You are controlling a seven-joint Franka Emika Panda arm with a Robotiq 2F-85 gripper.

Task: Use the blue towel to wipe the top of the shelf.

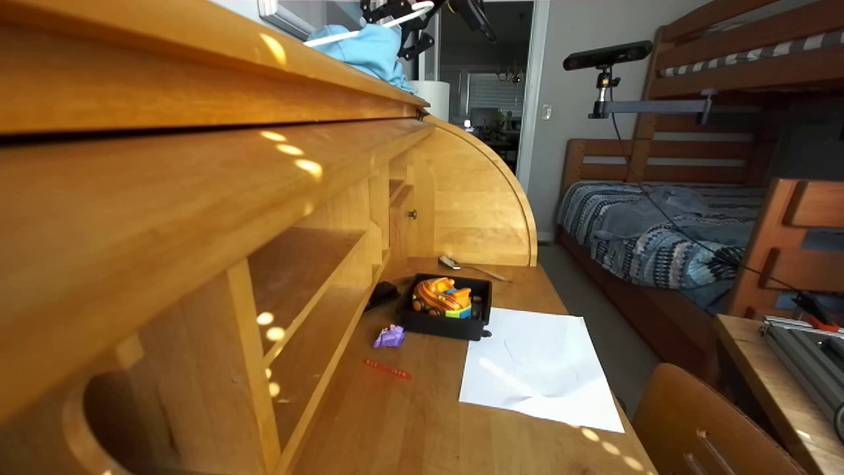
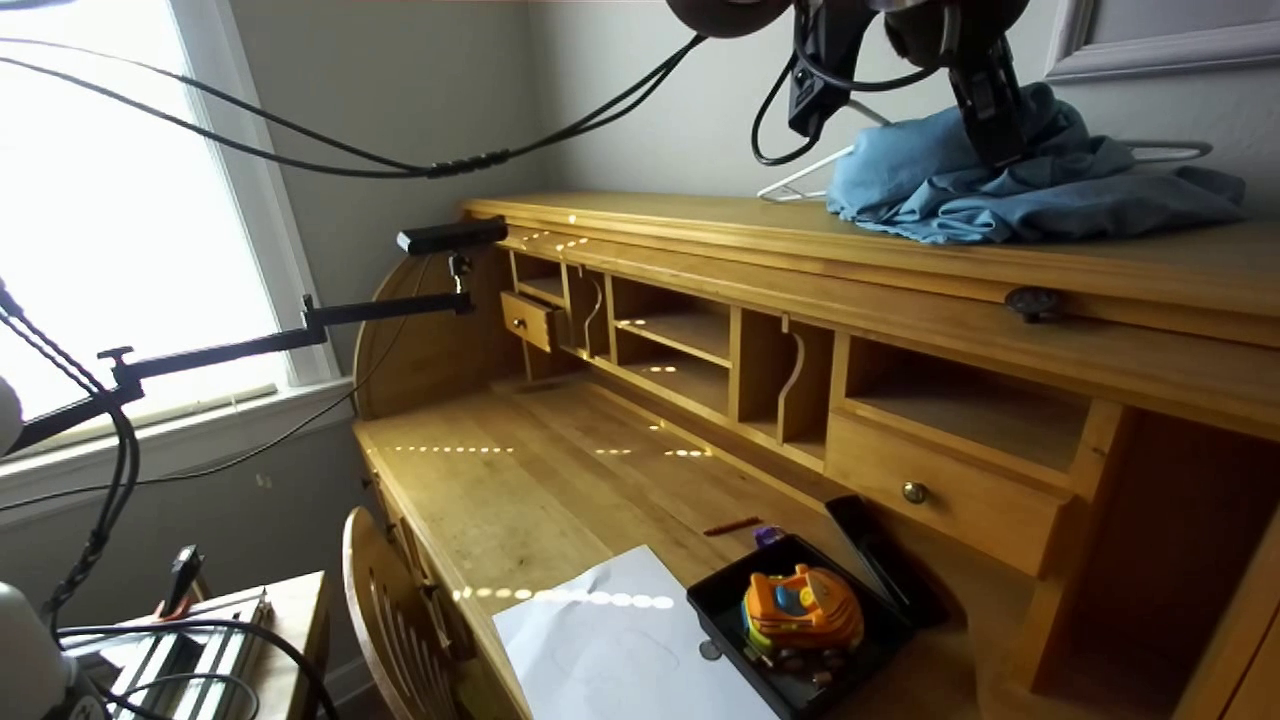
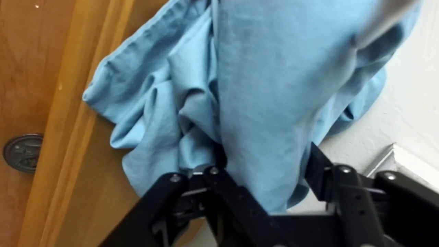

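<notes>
The blue towel [image 2: 1040,200] lies bunched on the wooden shelf top [image 2: 680,207] near the wall, with a white hanger [image 2: 800,185] sticking out of it. In an exterior view the towel [image 1: 369,49] shows at the far end of the shelf top [image 1: 198,46]. My gripper [image 2: 993,140] points down into the towel. In the wrist view the gripper [image 3: 265,161] has its fingers wide apart, one on each side of a thick fold of towel [image 3: 267,103]. The left fingertip is partly hidden by cloth; a sliver of wall shows beside the right finger.
A wall with a framed picture [image 2: 1170,40] stands behind the shelf top. A dark round knob [image 2: 1033,303] sticks out below its front edge. On the desk below are a black tray [image 2: 720,590] with an orange toy [image 2: 805,610], and white paper [image 2: 620,640]. Cables [image 2: 560,135] hang from the arm.
</notes>
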